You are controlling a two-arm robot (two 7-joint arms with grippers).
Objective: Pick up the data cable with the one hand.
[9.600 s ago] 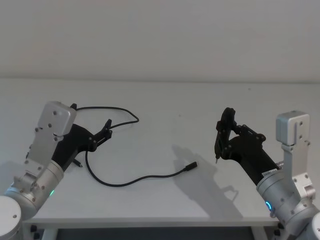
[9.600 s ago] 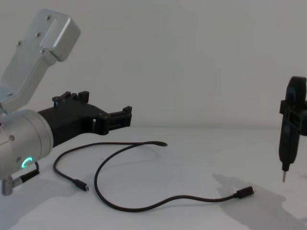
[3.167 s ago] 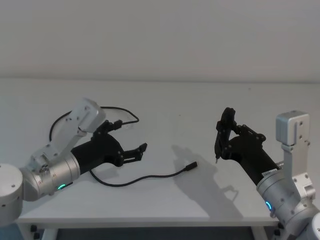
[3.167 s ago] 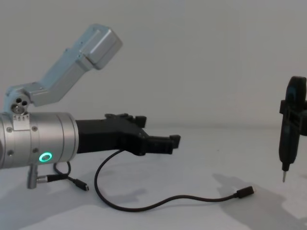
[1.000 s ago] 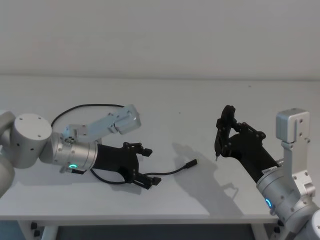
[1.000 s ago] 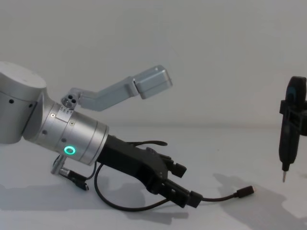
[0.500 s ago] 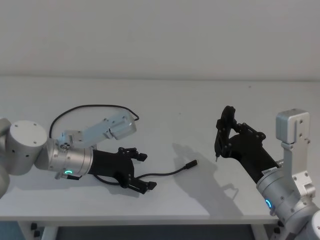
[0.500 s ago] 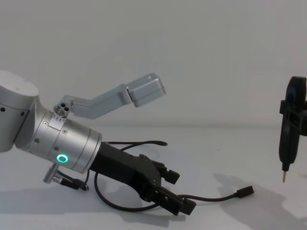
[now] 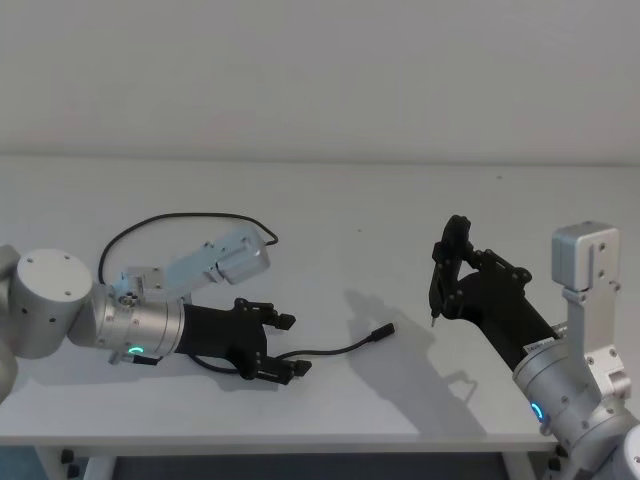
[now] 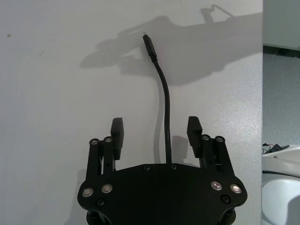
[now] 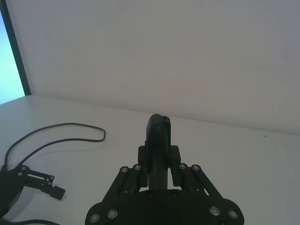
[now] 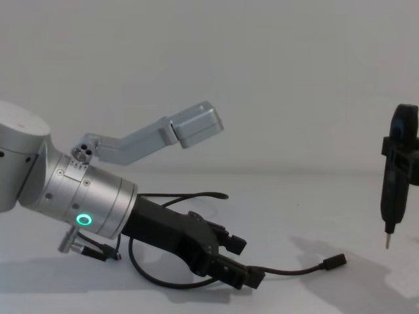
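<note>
The data cable (image 9: 340,348) is a thin black cord lying on the white table, with one plug (image 9: 383,331) near the middle and a loop (image 9: 190,213) at the back left. My left gripper (image 9: 291,345) sits low over the table, open, with a finger on each side of the cord. In the left wrist view the cable (image 10: 167,122) runs between the fingers (image 10: 117,133) without touching either, out to its plug (image 10: 149,45). The chest view has the left gripper (image 12: 245,263) astride the cable (image 12: 294,270).
My right gripper (image 9: 450,272) is parked above the table's right side, shut on a slim upright black tool (image 12: 393,190) with a thin metal tip. The white table (image 9: 330,200) ends at a front edge just below the left gripper.
The left gripper has drawn back slightly and settled low over the table, still open around the cable. The right arm has not moved.
</note>
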